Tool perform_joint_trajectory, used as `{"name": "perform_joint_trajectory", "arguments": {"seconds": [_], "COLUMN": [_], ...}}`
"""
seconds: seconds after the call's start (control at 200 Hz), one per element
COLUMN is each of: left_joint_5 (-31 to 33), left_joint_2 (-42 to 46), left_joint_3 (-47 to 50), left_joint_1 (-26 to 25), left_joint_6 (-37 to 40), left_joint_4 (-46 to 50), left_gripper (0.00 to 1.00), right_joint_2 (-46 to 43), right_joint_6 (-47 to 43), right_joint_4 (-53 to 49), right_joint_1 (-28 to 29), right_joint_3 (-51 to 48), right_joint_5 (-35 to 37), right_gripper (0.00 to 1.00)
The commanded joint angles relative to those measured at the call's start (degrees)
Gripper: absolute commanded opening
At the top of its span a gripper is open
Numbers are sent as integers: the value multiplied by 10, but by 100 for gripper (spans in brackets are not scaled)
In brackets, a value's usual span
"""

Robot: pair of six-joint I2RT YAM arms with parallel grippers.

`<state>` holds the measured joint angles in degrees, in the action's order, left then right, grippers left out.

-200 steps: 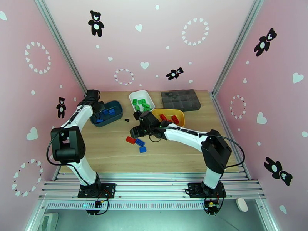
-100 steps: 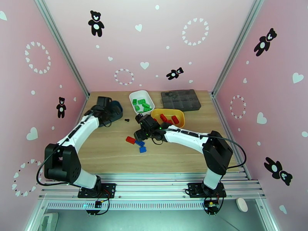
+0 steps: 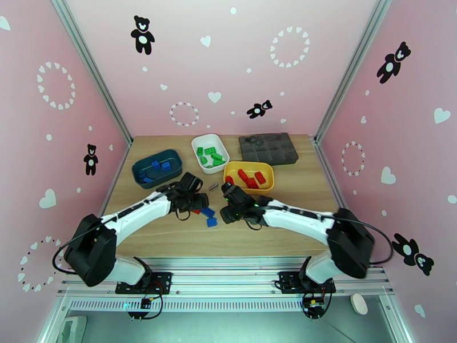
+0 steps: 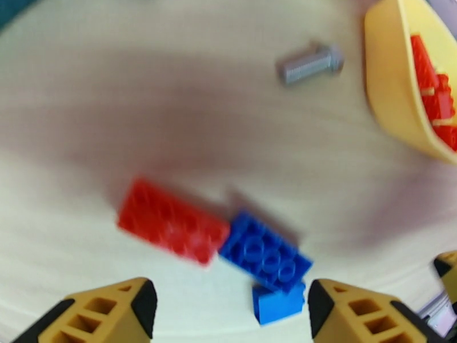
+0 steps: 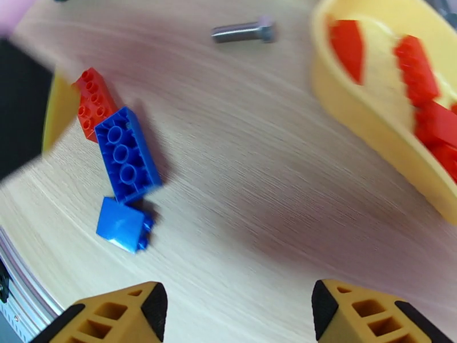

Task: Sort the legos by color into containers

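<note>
The table (image 3: 183,238) is viewed whole from high above its near edge, facing the far edge. Both wrist views are aimed down from close range; 3 loose bricks (image 4: 265,258), a screw (image 4: 308,64) and the yellow tray (image 4: 388,110) are shared.

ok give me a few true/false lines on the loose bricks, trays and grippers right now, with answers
1. Three loose bricks lie on the table: a red brick, a long blue brick and a small blue brick. True.
2. The yellow tray holds green bricks. False: it holds red bricks; the green bricks are in the white tray.
3. The left gripper is shut on the red brick. False: its jaws are open and empty above the loose bricks.
4. A silver screw lies on the table. True.
5. The right gripper is open and holds nothing. True.
</note>
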<state>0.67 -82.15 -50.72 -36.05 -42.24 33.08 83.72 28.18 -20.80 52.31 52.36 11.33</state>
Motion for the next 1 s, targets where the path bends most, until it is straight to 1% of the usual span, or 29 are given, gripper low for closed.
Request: {"name": "perform_joint_trajectory", "arguments": {"seconds": [0.0,0.08,0.1,0.15,0.235,0.39,0.571,0.831,0.916,0.996], "left_joint_5": [-19,-22,-23,-25,-19,-8,33,67,84,104], "left_joint_2": [15,-1,-7,-20,-44,-83,-126,-188,-209,-225], "left_joint_3": [31,36,54,59,54,37,-13,-88,-111,-131], "left_joint_1": [-34,-54,-58,-66,-75,-75,-75,-75,-76,-81], "left_joint_6": [-89,-117,-123,-135,-141,-137,-120,-81,-64,-45], "left_joint_4": [-52,-86,-94,-112,-126,-135,-111,-56,-28,-1], "left_gripper": [78,78,78,78,78,78,78,77,75,69], "right_joint_2": [-43,-66,-71,-80,-90,-101,-115,-129,-136,-140], "right_joint_6": [15,17,17,18,19,19,20,21,21,21], "right_joint_4": [-21,-21,-21,-22,-25,-23,-20,-12,-8,-4], "right_joint_1": [-9,-15,-17,-20,-22,-24,-28,-35,-38,-41], "right_joint_3": [-31,-45,-48,-52,-57,-68,-80,-99,-106,-111], "right_joint_5": [35,37,37,37,37,39,41,41,40,38], "right_gripper": [73,73,74,74,74,74,74,75,75,75]}}
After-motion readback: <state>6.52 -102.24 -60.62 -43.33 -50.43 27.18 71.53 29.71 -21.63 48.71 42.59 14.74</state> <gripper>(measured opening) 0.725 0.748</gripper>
